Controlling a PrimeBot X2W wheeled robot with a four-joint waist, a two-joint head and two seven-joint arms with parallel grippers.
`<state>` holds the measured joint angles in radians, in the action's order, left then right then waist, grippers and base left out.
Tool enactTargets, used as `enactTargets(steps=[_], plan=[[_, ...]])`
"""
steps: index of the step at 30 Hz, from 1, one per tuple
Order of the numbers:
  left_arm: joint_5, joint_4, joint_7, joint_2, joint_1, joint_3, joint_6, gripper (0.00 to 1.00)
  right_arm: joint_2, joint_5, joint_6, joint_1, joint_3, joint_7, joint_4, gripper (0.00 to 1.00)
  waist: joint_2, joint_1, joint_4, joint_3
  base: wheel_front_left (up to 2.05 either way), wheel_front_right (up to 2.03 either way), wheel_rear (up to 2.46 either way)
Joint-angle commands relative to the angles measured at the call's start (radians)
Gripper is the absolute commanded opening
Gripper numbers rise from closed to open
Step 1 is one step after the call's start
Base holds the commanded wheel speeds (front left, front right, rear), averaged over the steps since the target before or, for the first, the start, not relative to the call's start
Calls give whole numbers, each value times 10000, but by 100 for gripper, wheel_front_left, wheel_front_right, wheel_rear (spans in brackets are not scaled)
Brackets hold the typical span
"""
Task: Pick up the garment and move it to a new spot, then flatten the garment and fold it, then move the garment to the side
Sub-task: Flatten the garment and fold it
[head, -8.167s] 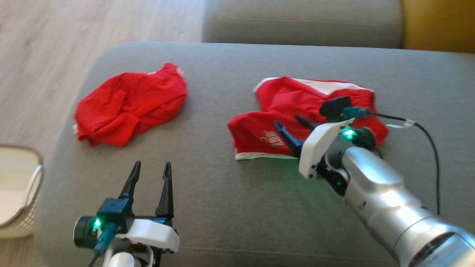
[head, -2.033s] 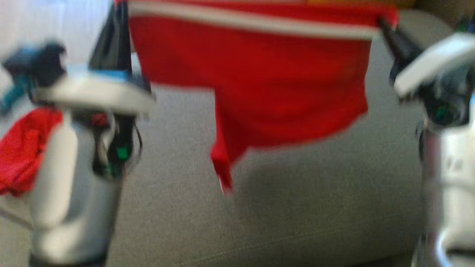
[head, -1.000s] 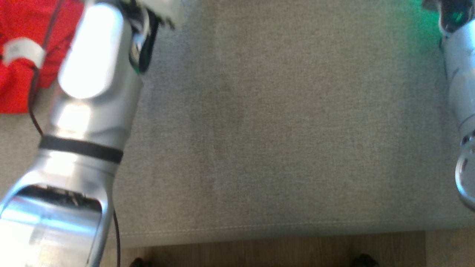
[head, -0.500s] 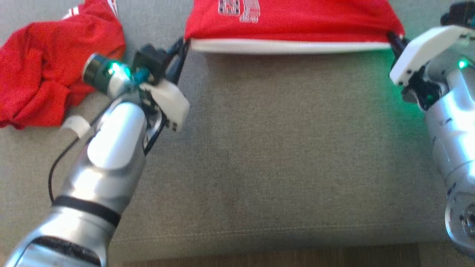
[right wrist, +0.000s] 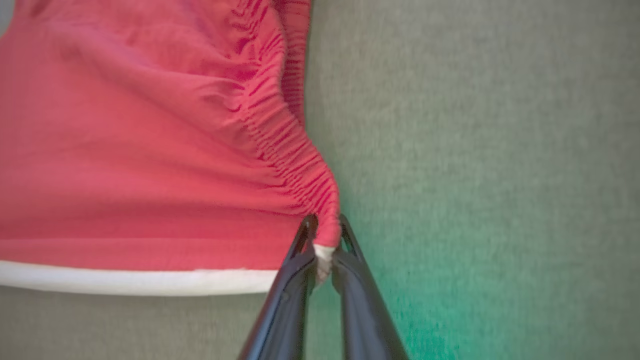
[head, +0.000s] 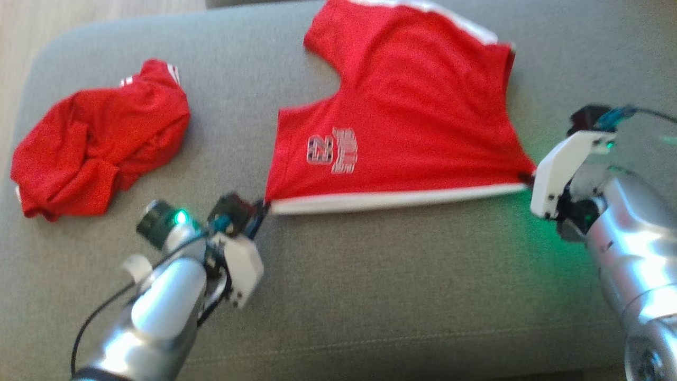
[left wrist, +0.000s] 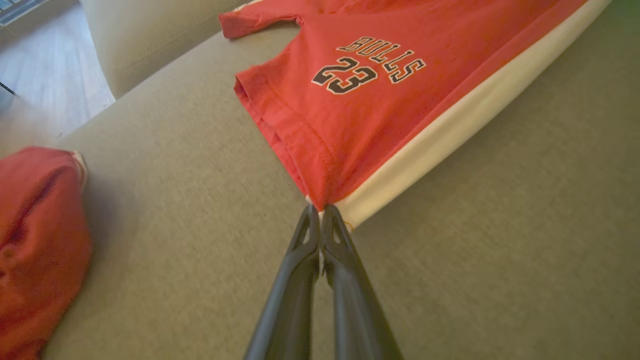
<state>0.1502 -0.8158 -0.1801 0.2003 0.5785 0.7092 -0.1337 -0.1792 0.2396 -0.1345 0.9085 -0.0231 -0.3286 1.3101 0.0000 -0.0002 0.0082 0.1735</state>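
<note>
Obs., left to right, all places referred to the grey cushion [head: 396, 296]

Cushion's left end: a second red cloth [head: 100, 143], crumpled in a heap, well apart from the work. We leave it alone.

Left of the cushion's middle, toward its front edge: left gripper [head: 260, 207]. Its fingers are pressed together with a pinch of fabric between the tips, namely the left-hand corner of the white band [head: 396, 200].

Cushion's middle to back: the garment [head: 412, 116], red, spread mostly flat on the cushion top. The printed lettering [left wrist: 370, 65] faces up. The white band lies nearest the front edge, pulled into a straight line between the two grips. Shorts or a jersey? The head view is soft; we'd guess shorts, from the gathered waistband in the right wrist view.

Right of the cushion's middle: right gripper [head: 527, 177], nearly closed, jaws a sliver apart with the band's other corner bunched between them.

Handling, our judgement:
- Light, thin, limp knit with no stiffness, so it will sag and wrinkle wherever it isn't in tension.
- It should slide over the cushion's weave with some drag.
- Nothing fragile.
- The band looks the thickest, least stretchy edge, so its corners are the best holds.
- For the fold we'd grip those two corners and carry them toward the cushion's back
</note>
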Motion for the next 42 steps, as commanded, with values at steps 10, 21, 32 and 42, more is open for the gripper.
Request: enactTargets(steps=[10,21,32,42], plan=[[1918,1681,1375,1971,-1542,661,33,0,-337,1998,38,-1631,2530,-3564,-1832,0,0,2,-596,-1719,0,0,0],[3634,5251,3263,4105,-3634,717,148,0,-2461,4780,38,-3839,4368,-6630,-5983,0,0,2,-835,-2229,0,0,0],[3591,7551,3726,5046,-3831,12,1387,0,-2571,5236,38,-4695,3628,-7227,-8336,0,0,2,-1354,-1932,0,0,0],[2922,7629,4046,5363,-2171,-524,1761,0,-1085,4683,38,-3785,2744,-6706,-8674,0,0,2,-2316,-1229,0,0,0]])
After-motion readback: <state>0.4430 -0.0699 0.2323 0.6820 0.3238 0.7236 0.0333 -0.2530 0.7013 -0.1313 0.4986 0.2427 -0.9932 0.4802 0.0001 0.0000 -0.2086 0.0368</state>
